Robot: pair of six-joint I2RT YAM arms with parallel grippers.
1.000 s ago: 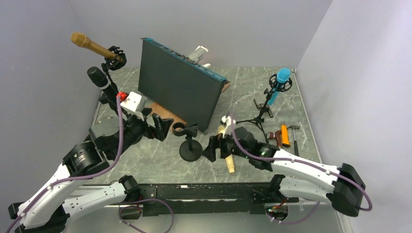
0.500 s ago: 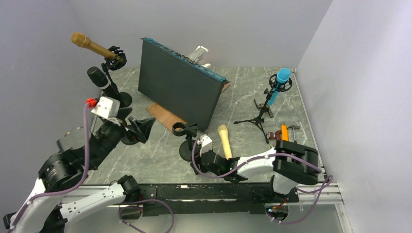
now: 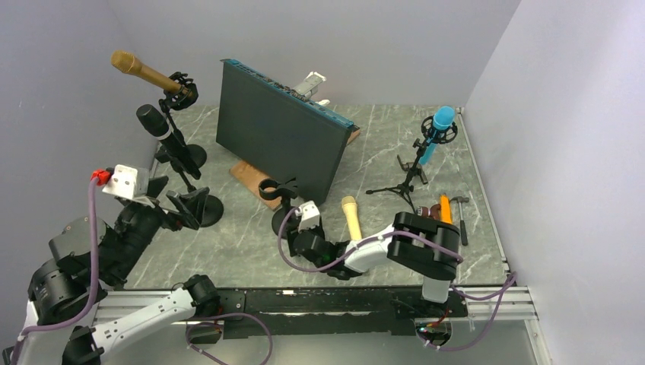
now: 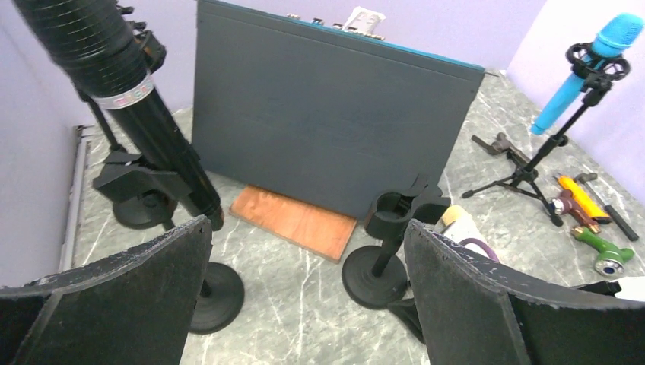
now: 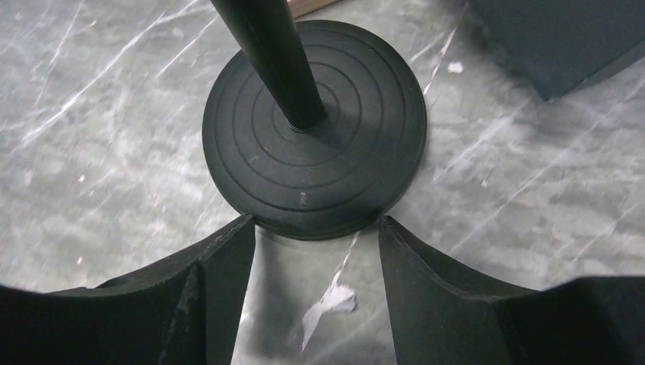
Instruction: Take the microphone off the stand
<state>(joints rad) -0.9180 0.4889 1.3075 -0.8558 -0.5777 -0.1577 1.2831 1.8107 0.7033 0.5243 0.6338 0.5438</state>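
A cream-yellow microphone (image 3: 351, 218) lies flat on the marble table, right of an empty black clip stand (image 3: 278, 190). My right gripper (image 3: 298, 243) is open and low at that stand's round base (image 5: 316, 152), one fingertip on each side of its near rim, holding nothing; it shows in the right wrist view (image 5: 313, 251). My left gripper (image 3: 179, 199) is open and empty, raised at the left, next to a black microphone (image 3: 154, 120) that sits in its stand. In the left wrist view (image 4: 308, 228) it faces the empty stand (image 4: 397, 211).
A gold microphone (image 3: 143, 72) sits on a stand at the back left. A blue microphone (image 3: 439, 122) sits on a tripod at the back right. A dark upright panel (image 3: 281, 141) stands mid-table on a wooden board (image 3: 255, 179). Hand tools (image 3: 445, 211) lie at the right.
My right gripper moved away from the cream microphone, swung left and dropped to the empty stand's base. The stand shifted slightly left. My left arm pulled back to the left.
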